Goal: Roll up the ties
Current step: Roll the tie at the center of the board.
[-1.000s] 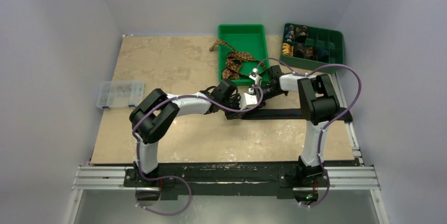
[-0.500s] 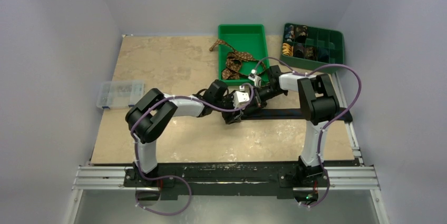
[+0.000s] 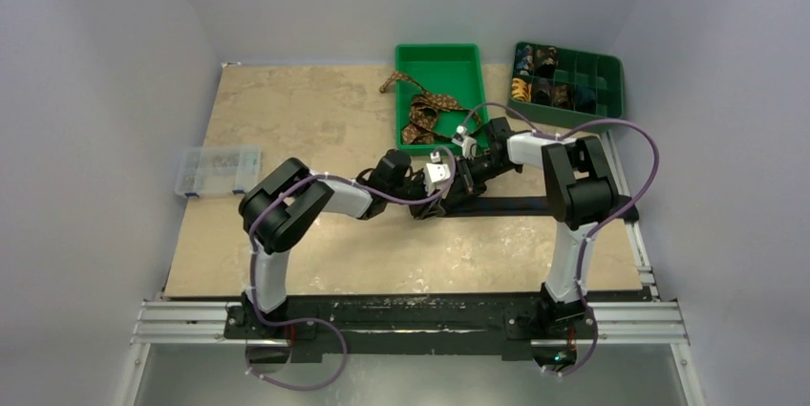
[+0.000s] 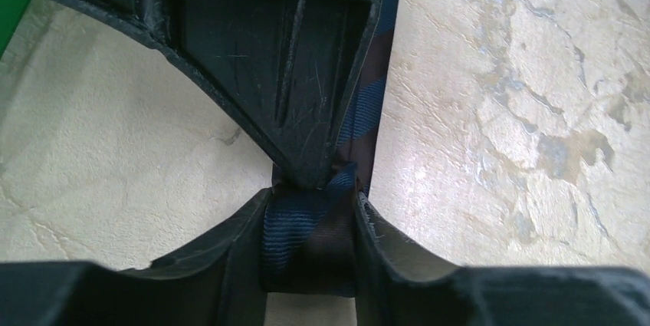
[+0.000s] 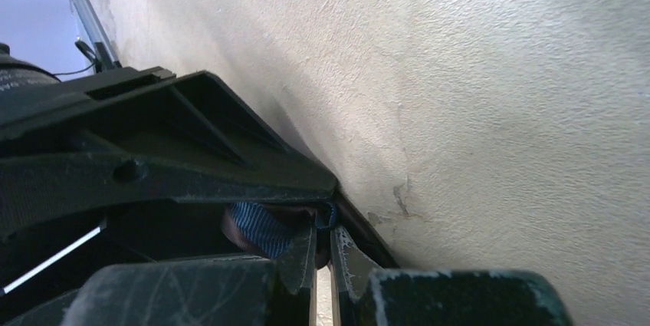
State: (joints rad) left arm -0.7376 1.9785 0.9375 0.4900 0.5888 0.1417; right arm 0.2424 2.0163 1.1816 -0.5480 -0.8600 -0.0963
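Observation:
A dark navy striped tie [image 3: 516, 205] lies flat across the table's right half, with its left end rolled into a small coil. In the left wrist view the coil [image 4: 306, 245] sits between my left gripper's [image 4: 313, 195] fingers, which press on both its sides. My right gripper [image 5: 326, 228] comes in from the opposite side. Its tips are nearly together, pinching a fold of the tie [image 5: 257, 228] at the coil's core. From above, both grippers, left [image 3: 423, 205] and right [image 3: 441, 198], meet at the tie's left end. A brown patterned tie [image 3: 420, 115] lies unrolled in the tray.
The green tray [image 3: 475, 57] stands at the back centre, and the brown tie spills over its left rim. A dark green compartment box [image 3: 611, 81] with several rolled ties stands at the back right. A clear plastic box [image 3: 218, 170] sits at the table's left edge.
Both grippers stayed at about the same place along the tie. The left gripper's jaws opened slightly and are now closing round the coil, and the right gripper's tips closed.

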